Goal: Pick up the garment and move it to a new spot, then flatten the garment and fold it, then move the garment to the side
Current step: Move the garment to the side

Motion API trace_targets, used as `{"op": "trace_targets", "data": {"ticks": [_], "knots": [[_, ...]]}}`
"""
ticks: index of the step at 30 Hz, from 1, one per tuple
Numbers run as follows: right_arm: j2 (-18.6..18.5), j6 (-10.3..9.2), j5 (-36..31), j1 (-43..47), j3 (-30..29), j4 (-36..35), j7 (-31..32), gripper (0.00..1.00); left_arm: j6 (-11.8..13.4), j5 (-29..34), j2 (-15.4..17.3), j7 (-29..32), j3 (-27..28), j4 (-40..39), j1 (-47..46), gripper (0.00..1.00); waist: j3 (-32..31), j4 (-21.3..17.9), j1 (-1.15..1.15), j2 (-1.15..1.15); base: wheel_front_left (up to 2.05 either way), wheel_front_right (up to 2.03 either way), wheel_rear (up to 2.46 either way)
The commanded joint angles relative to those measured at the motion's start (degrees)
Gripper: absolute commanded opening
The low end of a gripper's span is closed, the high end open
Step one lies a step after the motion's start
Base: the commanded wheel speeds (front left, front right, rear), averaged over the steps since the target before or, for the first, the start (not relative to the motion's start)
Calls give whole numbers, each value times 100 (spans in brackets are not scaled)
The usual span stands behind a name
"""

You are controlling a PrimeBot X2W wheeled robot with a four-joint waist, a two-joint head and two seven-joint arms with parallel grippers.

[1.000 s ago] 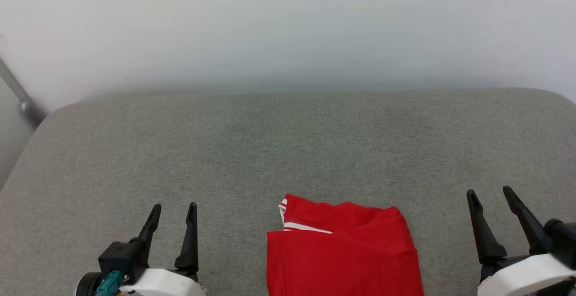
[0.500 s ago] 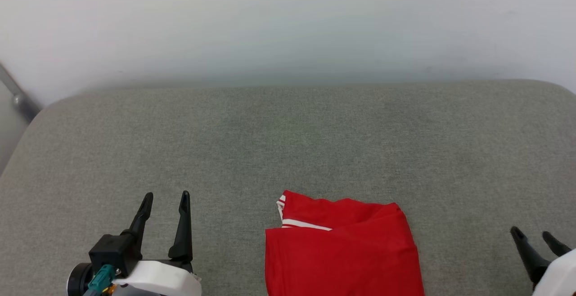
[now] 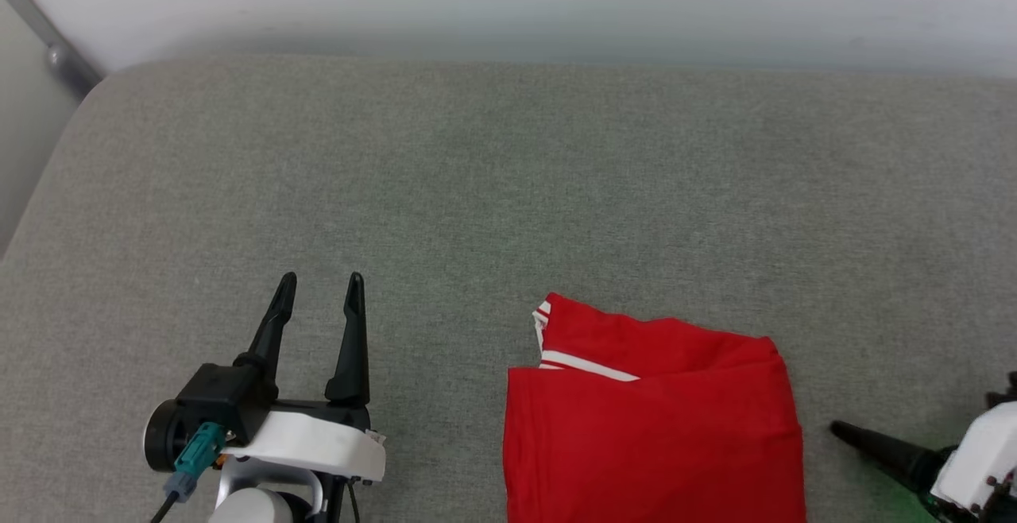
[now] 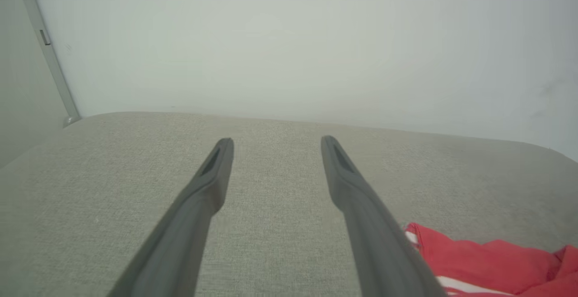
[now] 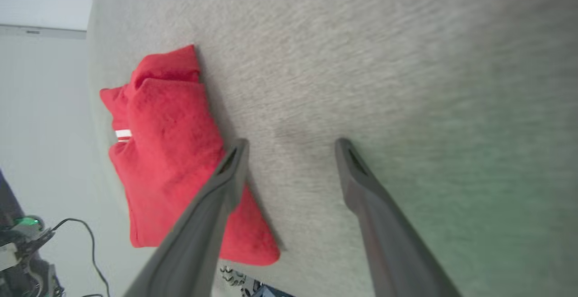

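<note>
Bottom centre of the head view: garment (image 3: 651, 428) lies folded on the cushion (image 3: 508, 189), cut off by the frame's lower edge; left gripper (image 3: 322, 278) wide open, empty, lower left; right gripper (image 5: 292, 143) wide open, empty, just beside the garment's right edge; risk as I judge it: I pinch the top layer only and the fold spills open in transit.

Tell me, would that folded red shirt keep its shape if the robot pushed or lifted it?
Probably floppy: the shirt is soft cloth in loose layers with a rumpled far edge. Pushed, it would likely bunch rather than slide, since the grey surface beneath looks coarsely woven. Lifted by one edge, the fold would probably fall open.
</note>
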Motion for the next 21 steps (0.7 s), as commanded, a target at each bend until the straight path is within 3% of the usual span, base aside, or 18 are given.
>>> {"op": "trace_targets", "data": {"ticks": [1, 9, 10, 11, 12, 13, 14, 21], "knots": [[214, -2, 299, -114, 59, 69, 225, 100, -44, 39, -44, -35, -1, 22, -98, 100, 204, 157, -1, 0, 0, 0, 0], [578, -7, 1215, -453, 514, 845, 693, 100, -203, 144, -162, -39, -30, 147, -282, 100, 328, 305, -1, 0, 0, 0, 0], [592, -7, 1239, -467, 591, 942, 700, 95, -210, 164, -169, -40, -30, 161, -292, 100, 330, 318, -1, 0, 0, 0, 0], [603, -8, 1265, -478, 674, 1020, 711, 48, -219, 173, -178, -39, -26, 173, -304, 100, 331, 326, -1, 0, 0, 0, 0], [611, -8, 1301, -488, 734, 1076, 714, 25, -231, 177, -188, -39, -19, 187, -315, 100, 322, 329, -1, 0, 0, 0, 0], [616, -7, 1338, -508, 772, 1107, 692, 9, -239, 186, -194, -39, -14, 202, -313, 100, 304, 328, -1, 0, 0, 0, 0], [619, -7, 1359, -547, 831, 1106, 662, 0, -242, 198, -196, -40, -2, 217, -293, 100, 273, 314, -1, 0, 0, 0, 0], [322, -2, 1129, -722, 1360, 572, 375, 0, -204, 233, -130, -35, 83, 283, -20, 100, -139, -46, -1, 0, 0, 0, 0]]}}
